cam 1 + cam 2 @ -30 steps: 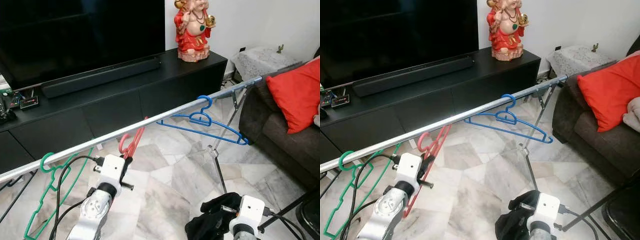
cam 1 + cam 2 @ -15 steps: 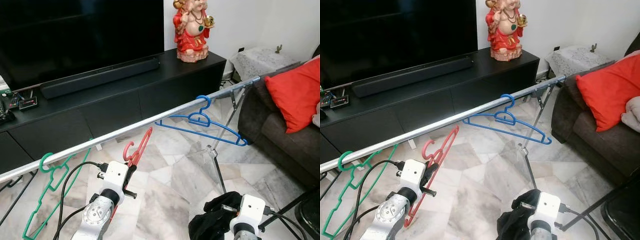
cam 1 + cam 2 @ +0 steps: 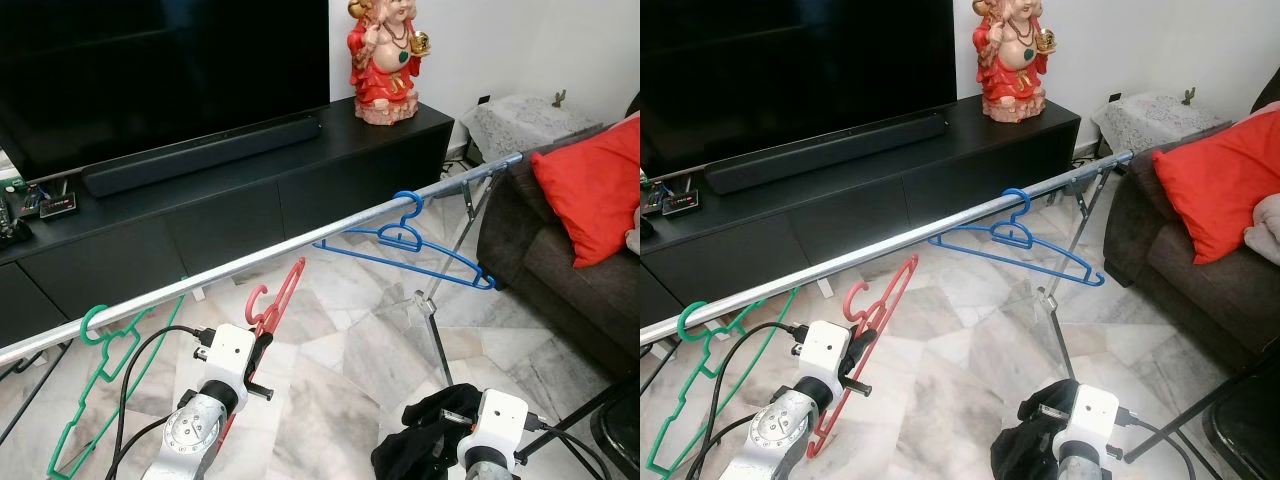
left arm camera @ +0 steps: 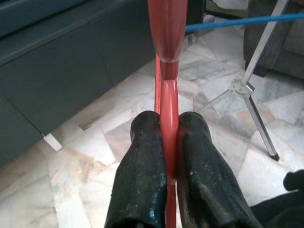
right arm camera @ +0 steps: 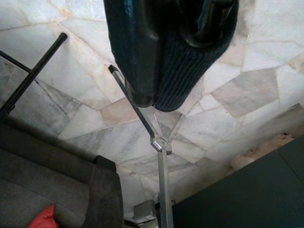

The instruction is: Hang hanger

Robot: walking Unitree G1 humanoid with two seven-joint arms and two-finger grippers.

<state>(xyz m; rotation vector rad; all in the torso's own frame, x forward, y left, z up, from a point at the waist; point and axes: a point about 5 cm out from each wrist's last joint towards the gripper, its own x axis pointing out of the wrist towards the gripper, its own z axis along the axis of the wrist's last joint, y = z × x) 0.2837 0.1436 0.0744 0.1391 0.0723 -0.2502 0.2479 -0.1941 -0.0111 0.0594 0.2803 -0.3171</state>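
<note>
A silver rail [image 3: 300, 240] slants across the room from lower left to upper right. On it hang a green hanger [image 3: 100, 385] at the left and a blue hanger [image 3: 440, 262] at the right. My left gripper [image 4: 167, 118] is shut on the upper part of a red hanger [image 3: 278, 300]. The red hanger is held tilted just below and in front of the rail, its hook [image 3: 255, 297] off the rail between the green and blue ones. My right gripper [image 3: 430, 435] hangs low near the floor with a dark knitted cloth [image 5: 190, 61] draped over it.
A black TV console [image 3: 300, 170] with a soundbar [image 3: 200, 150] and a red figurine [image 3: 385, 60] stands behind the rail. A dark sofa with a red cushion [image 3: 590, 185] is at the right. The rail's stand leg [image 3: 435, 330] meets the marble floor near my right arm.
My left gripper has shifted the red hanger slightly: its top now sits just below the rail. The right arm has not moved.
</note>
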